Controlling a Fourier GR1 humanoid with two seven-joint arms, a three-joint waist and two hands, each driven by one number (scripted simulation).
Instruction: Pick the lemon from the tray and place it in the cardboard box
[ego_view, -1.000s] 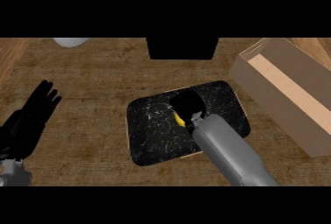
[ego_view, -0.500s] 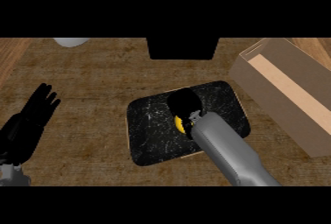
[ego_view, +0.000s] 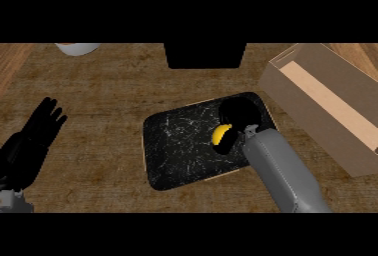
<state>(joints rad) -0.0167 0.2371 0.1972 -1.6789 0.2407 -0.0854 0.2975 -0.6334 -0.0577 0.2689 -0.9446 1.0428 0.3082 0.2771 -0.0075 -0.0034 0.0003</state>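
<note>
One yellow lemon (ego_view: 220, 135) sits right of centre on the black speckled tray (ego_view: 177, 150), half hidden by the right hand (ego_view: 238, 116), whose fingers curl round it. Lift straight up before swinging right toward the open, straight-walled cardboard box (ego_view: 325, 107). The left hand (ego_view: 33, 140) rests open at far left.

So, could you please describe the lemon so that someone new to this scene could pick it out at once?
Find the dark speckled tray in the middle of the wooden counter, left of the open cardboard box. The lemon lies near its right side, partly covered by the right hand. It is the only bright yellow thing here.
</note>
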